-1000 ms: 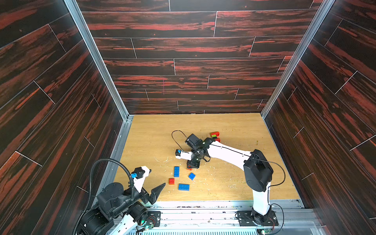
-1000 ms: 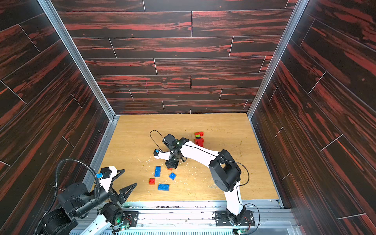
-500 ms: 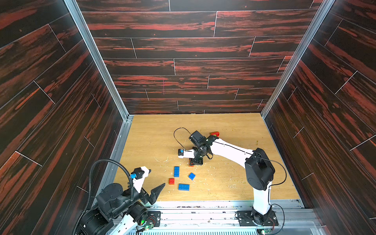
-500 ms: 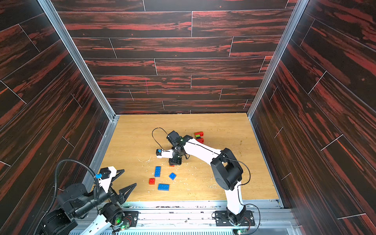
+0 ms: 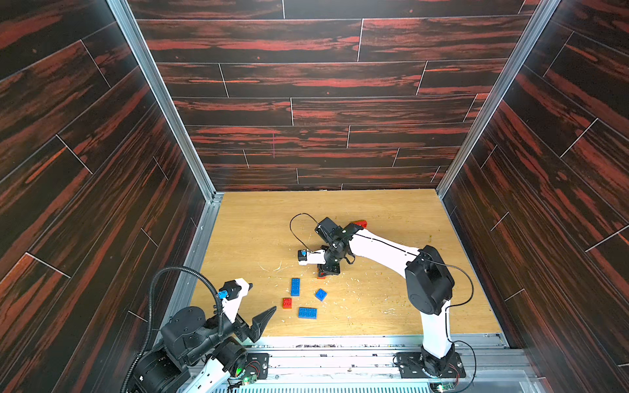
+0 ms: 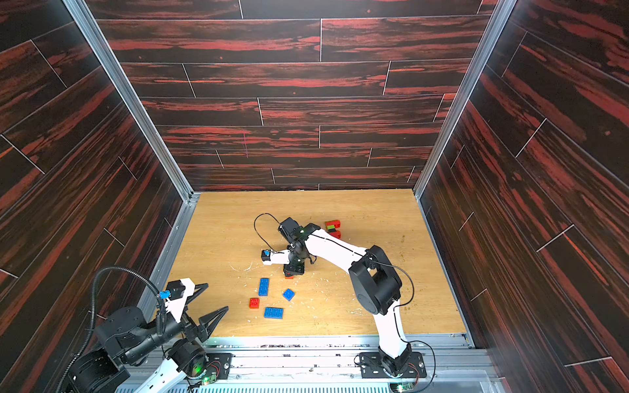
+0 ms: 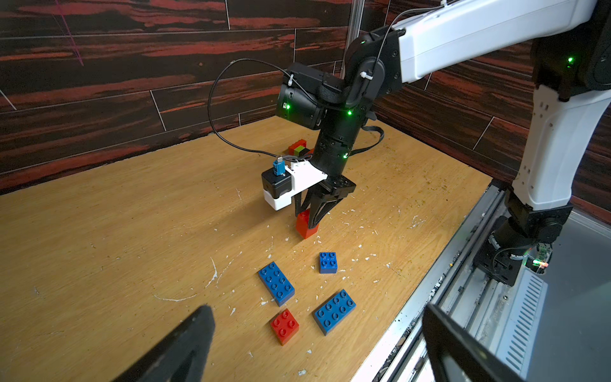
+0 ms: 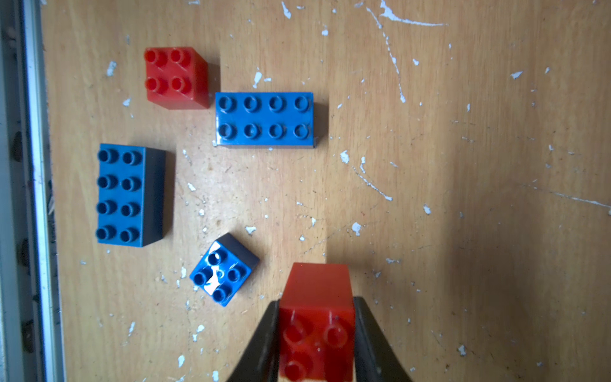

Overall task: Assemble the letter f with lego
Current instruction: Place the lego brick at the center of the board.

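Right tool (image 7: 309, 216): pinching a red brick (image 8: 315, 287) by two side walls, studs up, at or just above the surface (image 8: 463, 165), centre of frame in both top views.
Left tool (image 5: 263, 297): resting spread wide, gripping nothing, lower left of frame.
Loose lego: lying just below centre: long blue brick (image 8: 264, 119), second long blue brick (image 8: 130, 195), small blue brick (image 8: 224, 274), small red brick (image 8: 177, 77).
Doing well: keeping the load level.
Edges, room: opening toward upper left; tightening near the metal rail (image 5: 340, 342) at the lower edge.
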You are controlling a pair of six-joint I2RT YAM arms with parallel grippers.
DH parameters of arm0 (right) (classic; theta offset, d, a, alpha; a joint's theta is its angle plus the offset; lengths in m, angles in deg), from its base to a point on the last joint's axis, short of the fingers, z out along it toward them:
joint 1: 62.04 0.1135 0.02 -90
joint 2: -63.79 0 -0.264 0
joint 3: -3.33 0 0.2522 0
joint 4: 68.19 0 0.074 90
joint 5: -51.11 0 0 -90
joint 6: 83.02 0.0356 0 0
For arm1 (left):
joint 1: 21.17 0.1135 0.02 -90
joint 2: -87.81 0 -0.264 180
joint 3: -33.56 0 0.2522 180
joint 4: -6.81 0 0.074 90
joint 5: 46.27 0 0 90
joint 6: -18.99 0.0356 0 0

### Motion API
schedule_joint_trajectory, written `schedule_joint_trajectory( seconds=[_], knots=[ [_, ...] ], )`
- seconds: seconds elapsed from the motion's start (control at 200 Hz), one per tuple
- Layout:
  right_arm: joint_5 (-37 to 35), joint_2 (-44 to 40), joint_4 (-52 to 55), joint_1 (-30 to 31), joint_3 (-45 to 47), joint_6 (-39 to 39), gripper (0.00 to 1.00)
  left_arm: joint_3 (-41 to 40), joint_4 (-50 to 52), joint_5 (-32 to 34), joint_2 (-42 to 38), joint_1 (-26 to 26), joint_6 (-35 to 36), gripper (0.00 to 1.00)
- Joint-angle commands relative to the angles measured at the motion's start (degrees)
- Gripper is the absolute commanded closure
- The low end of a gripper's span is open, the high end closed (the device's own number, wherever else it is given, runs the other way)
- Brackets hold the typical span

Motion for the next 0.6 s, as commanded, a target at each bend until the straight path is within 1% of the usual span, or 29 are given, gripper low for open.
schedule_joint_trajectory(
  seconds=[0.0,0.22,0.486,0.591],
  knots=[
    [1.1,2.5,2.6,-0.4,-1.7,-0.6,0.69,0.2,-0.2,-0.1,-0.1,-0.3,0.0,0.00],
    [1.4,4.1,3.0,-0.9,-2.7,-0.2,0.68,0.3,-0.2,-0.3,0.2,-0.3,0.1,0.00],
    [1.9,5.0,3.9,-1.3,-3.3,0.2,0.64,0.3,-0.3,-0.3,0.2,-0.3,0.1,0.00],
    [1.6,5.3,3.6,-1.3,-3.2,0.5,0.64,0.2,-0.3,-0.3,0.3,-0.3,0.1,0.00]
  ],
)
